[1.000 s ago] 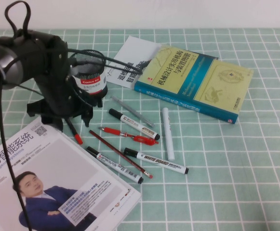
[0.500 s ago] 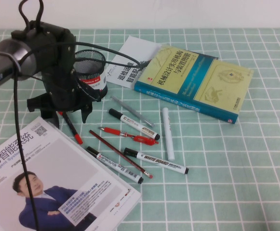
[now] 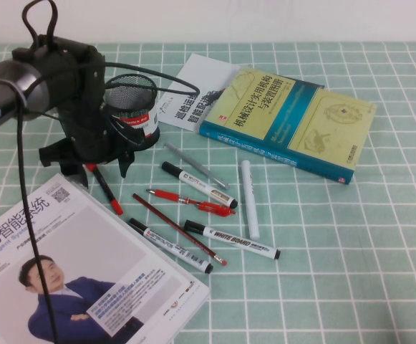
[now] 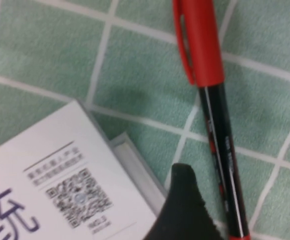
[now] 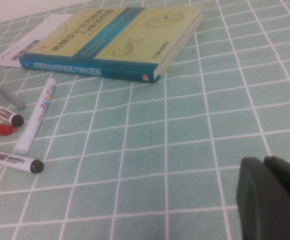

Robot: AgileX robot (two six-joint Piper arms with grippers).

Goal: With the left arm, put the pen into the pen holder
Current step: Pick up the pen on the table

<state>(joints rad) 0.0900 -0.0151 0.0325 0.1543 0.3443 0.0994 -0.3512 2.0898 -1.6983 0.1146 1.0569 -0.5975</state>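
Task barely begun: nothing lifted, nothing in the holder [image 3: 130, 106]. Left arm [image 3: 28, 79] low over the table, just beside the holder. Left gripper [image 3: 93, 166] spread to full width, holding nothing, poised right above the pen [image 3: 105, 188]. Pen flat on the cloth, one fingertip [image 4: 184, 210] close beside its barrel, magazine [image 3: 71, 265] corner on the other side. Closing, lifting, dropping into the holder all left. Right gripper [image 5: 272, 200] parked far off, fingers shut on nothing.

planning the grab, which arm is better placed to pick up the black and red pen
Left. The left gripper hangs open right over the pen, beside the pen holder. The right gripper appears only in its wrist view, over bare cloth away from the pens.
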